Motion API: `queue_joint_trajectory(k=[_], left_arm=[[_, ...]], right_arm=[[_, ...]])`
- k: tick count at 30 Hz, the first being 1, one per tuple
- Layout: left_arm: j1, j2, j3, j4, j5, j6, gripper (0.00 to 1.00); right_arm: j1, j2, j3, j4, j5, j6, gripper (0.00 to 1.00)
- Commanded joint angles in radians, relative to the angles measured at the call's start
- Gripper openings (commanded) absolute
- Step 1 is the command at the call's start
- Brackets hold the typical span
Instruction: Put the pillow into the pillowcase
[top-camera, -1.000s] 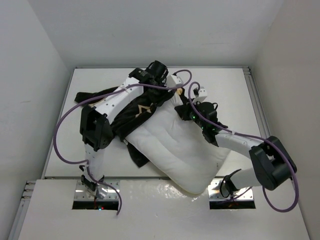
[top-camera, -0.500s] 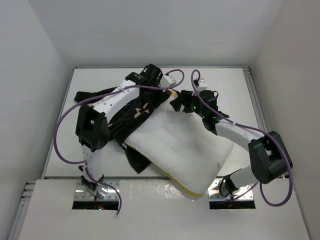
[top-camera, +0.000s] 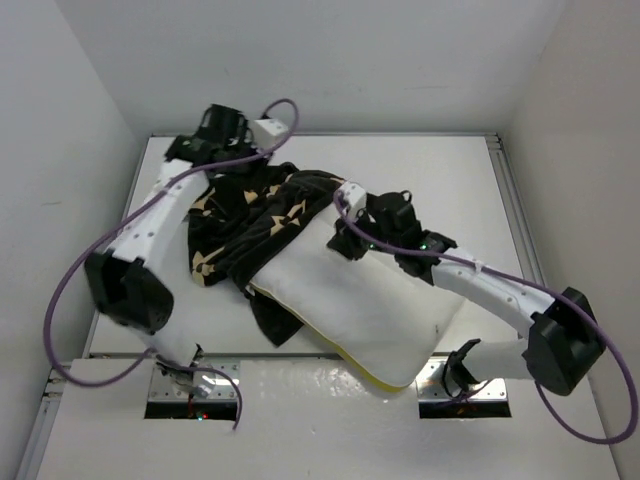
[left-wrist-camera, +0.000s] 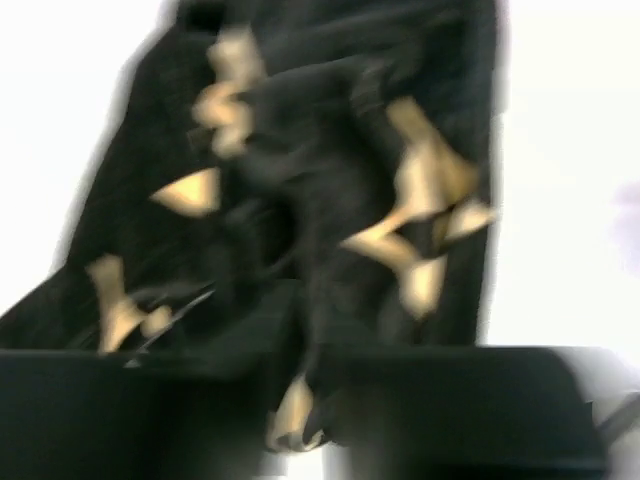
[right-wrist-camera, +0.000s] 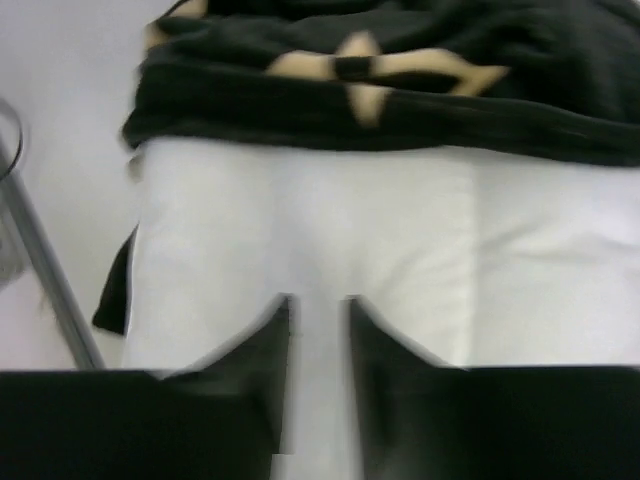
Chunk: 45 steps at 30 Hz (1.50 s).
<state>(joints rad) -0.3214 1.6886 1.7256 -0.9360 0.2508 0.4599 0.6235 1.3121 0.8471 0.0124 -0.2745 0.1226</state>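
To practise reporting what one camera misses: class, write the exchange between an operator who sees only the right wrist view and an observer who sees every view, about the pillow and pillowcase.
Operator: I see the pillow below the right gripper, and the pillowcase beyond. How much pillow is uncovered?
Observer: Most of it. Only its far end is covered by the pillowcase.
Operator: Where is the left gripper?
Observer: The left gripper is near the far left corner of the table, over the pillowcase's far edge.
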Motion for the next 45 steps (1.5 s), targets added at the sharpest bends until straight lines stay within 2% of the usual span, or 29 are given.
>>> queue_joint_trajectory(k=[1,3,4,6,7,10,13,19,25,29,32,33,35,36,37,38,39,40,41,42,43,45], left_arm=[[0.099,-0.171,-0.152,0.003,0.024,0.051,0.01],[0.128,-0.211,-0.223,-0.006,0.025,0.095,0.01],[0.148,-0.24,-0.288,-0.018,0.027,0.105,0.06],[0.166,-0.262,-0.375,-0.02,0.027,0.111,0.12],[0.183,-0.279,-0.4,-0.02,0.027,0.108,0.26],[0.225,-0.3,-0.483,-0.02,0.071,0.1,0.53],[0.257,-0.326,-0.553,0.017,0.105,0.1,0.65],[0.254,-0.275,-0.632,0.089,0.091,0.099,0.67],[0.213,-0.172,-0.572,0.065,0.1,0.128,0.7],[0.202,-0.13,-0.528,0.069,0.134,0.149,0.68],[0.197,-0.096,-0.521,0.078,0.174,0.146,0.58],[0.191,-0.084,-0.518,0.078,0.179,0.146,0.51],[0.185,-0.069,-0.508,0.072,0.189,0.154,0.44],[0.177,-0.05,-0.502,0.068,0.189,0.158,0.35],[0.173,-0.041,-0.482,0.065,0.189,0.164,0.3],[0.168,-0.024,-0.468,0.066,0.191,0.163,0.2],[0.166,-0.015,-0.454,0.066,0.196,0.163,0.14],[0.165,-0.004,-0.422,0.069,0.199,0.16,0.09],[0.16,0.017,-0.399,0.08,0.2,0.154,0.02],[0.16,0.026,-0.379,0.089,0.199,0.145,0.0],[0.156,0.04,-0.329,0.101,0.194,0.12,0.0],[0.151,0.075,-0.27,0.138,0.174,0.076,0.0]], right_arm=[[0.14,0.004,-0.022,-0.019,0.012,-0.115,0.36],[0.191,0.053,-0.02,0.023,0.041,-0.147,0.59],[0.234,0.094,-0.002,0.032,0.066,-0.156,0.75],[0.272,0.136,0.026,0.034,0.092,-0.159,0.9],[0.301,0.157,0.056,0.035,0.103,-0.161,0.99],[0.352,0.228,0.115,0.029,0.123,-0.169,0.99],[0.401,0.285,0.153,0.021,0.158,-0.182,0.99],[0.44,0.417,0.259,-0.067,0.362,-0.161,0.99],[0.44,0.51,0.34,-0.124,0.443,-0.146,0.99],[0.436,0.541,0.379,-0.143,0.462,-0.13,0.99],[0.433,0.565,0.412,-0.154,0.446,-0.098,0.93],[0.433,0.57,0.421,-0.157,0.443,-0.098,0.9],[0.432,0.585,0.429,-0.161,0.436,-0.087,0.75],[0.43,0.587,0.438,-0.167,0.433,-0.084,0.69],[0.427,0.59,0.444,-0.176,0.425,-0.078,0.54],[0.418,0.587,0.454,-0.18,0.419,-0.061,0.45],[0.41,0.585,0.454,-0.18,0.413,-0.051,0.37],[0.404,0.582,0.457,-0.177,0.391,-0.037,0.24],[0.381,0.575,0.458,-0.164,0.376,-0.003,0.17],[0.366,0.573,0.461,-0.157,0.356,0.015,0.12],[0.336,0.57,0.463,-0.14,0.318,0.066,0.02],[0.3,0.576,0.487,-0.121,0.285,0.119,0.0]])
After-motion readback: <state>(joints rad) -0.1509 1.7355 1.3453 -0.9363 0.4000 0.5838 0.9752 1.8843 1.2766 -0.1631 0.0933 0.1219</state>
